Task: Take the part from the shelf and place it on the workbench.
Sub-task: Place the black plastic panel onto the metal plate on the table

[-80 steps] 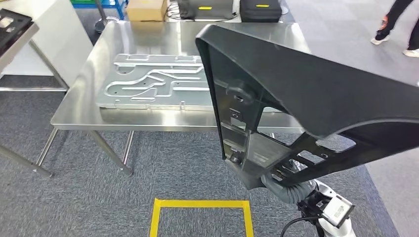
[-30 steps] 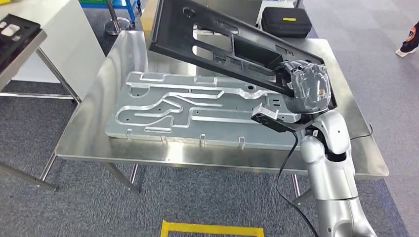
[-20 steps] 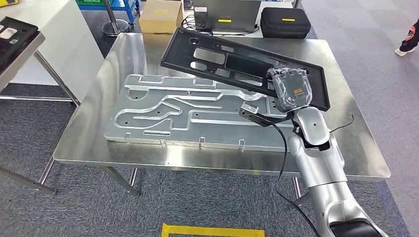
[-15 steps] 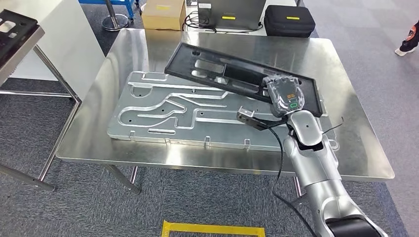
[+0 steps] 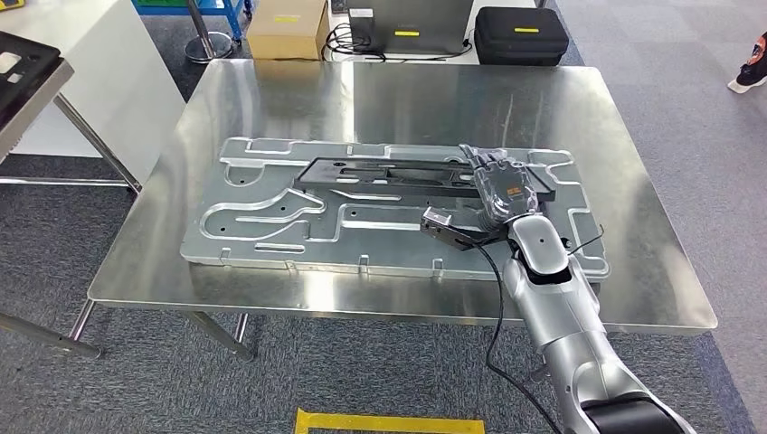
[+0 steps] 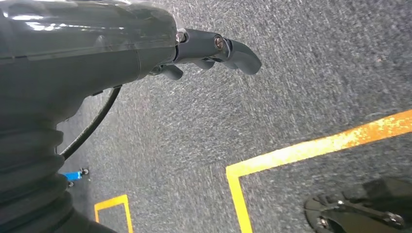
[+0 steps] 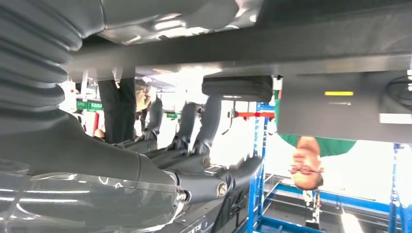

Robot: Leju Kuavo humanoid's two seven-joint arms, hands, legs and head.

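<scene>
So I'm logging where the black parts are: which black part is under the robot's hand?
The long black part tilted over the grooved metal plate, under the right hand; the other black part sits on the side shelf.

One shiny steel counter (image 5: pixel 271 99) carries one large grooved aluminium plate (image 5: pixel 262 217), and one long black plastic part (image 5: pixel 389 174) is tilted over that plate. Beyond the counter's far edge stand one brown cardboard box (image 5: pixel 288 27), one grey case (image 5: pixel 423 23) and one black zipped case (image 5: pixel 522 34), each with a yellow label. Two yellow tape outlines (image 6: pixel 301 155) mark the floor.
</scene>
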